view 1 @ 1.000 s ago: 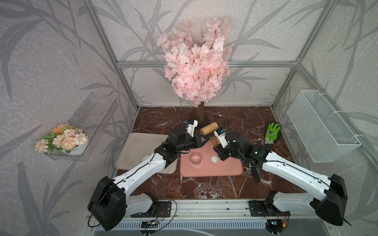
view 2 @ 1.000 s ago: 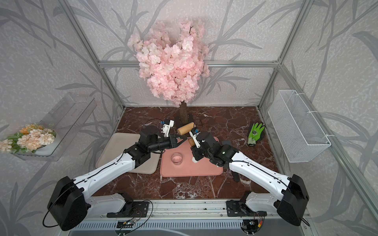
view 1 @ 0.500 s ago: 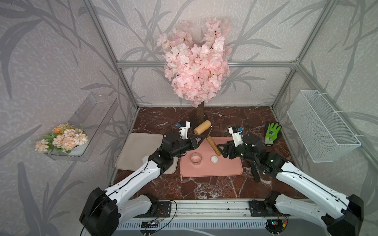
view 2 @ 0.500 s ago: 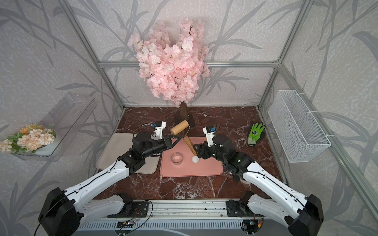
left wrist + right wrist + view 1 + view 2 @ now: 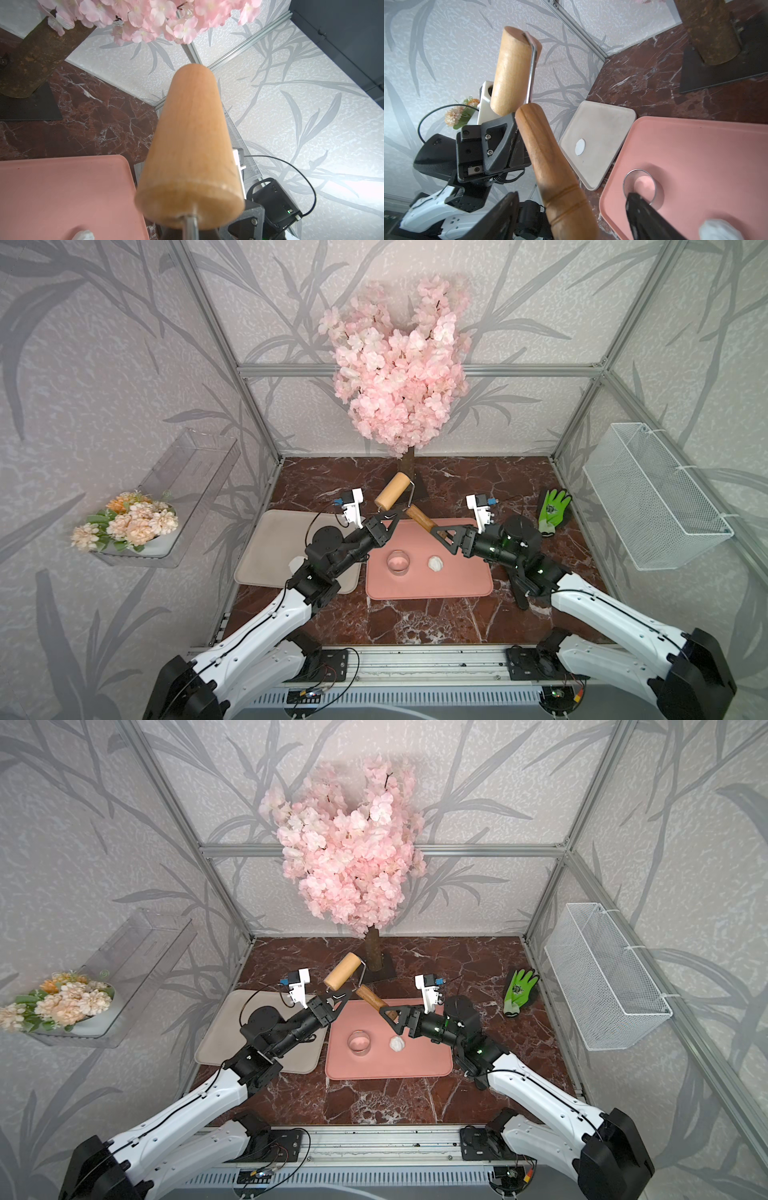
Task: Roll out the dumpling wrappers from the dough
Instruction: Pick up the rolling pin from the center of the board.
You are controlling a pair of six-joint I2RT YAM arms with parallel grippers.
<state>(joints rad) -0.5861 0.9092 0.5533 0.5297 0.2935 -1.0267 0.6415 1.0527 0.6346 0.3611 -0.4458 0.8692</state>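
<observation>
Right now I have the rolling pin [image 5: 392,491] up off the table [image 5: 415,622]. It hangs tilted over the back edge of the pink tray [image 5: 457,585], with the roller end high toward the back and the handle end lower toward the right.

My left gripper [image 5: 390,521] is closed tight on the pin's thin metal frame, just under the roller. My right gripper [image 5: 441,532] has its jaws spread apart, one on each side of the wooden handle. The right wrist view shows a gap on both sides, so it is clamping nothing.

The dough [image 5: 435,563] sits as a small lumpy white ball on the pink tray, about midway along it. It is lower than the right gripper's tips and a little toward the front edge from them, not touching them. From the left gripper it lies farther off, toward the front and right.

The clear ring cutter [image 5: 398,562] stands near the dough on its left, with bare tray between them.

One dumpling wrapper [image 5: 580,147], a flat white disc, lies on the grey tray [image 5: 270,547], which sits just beside the pink tray's left edge. I see the wrapper clearly only in the right wrist view.
</observation>
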